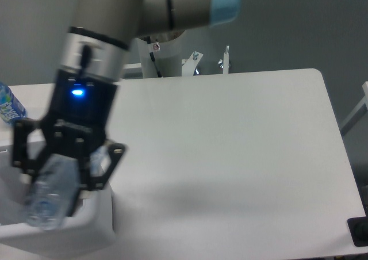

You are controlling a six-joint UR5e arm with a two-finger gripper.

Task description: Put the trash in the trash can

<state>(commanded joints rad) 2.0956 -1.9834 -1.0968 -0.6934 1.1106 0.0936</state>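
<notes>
The single fixed camera looks down on a white bench (230, 156), with the arm (109, 30) filling the upper left of the frame, large and close to the lens. Its upper part runs off the top edge, so only the grey wrist section and a strip of pale blue cap show.

At the lower left the black hand (60, 176) hangs with a blue light lit on its body. Its fingers are clamped on the crushed bottle (52, 194) — clear, blue-tinted, tilted so that its lower end points toward the bottom left corner. The picture is blurred here, and the exact contact points of the fingers are hard to make out.

The bottle and hand sit over the bin (75, 228), most of which is hidden behind them; a white rounded corner and part of the rim show at the bottom left. Part of the inside of the bin can be seen.

At the left edge, partly cut off, stands a deep-blue bottle (8, 107) with a white label — well apart from the hand.
</notes>
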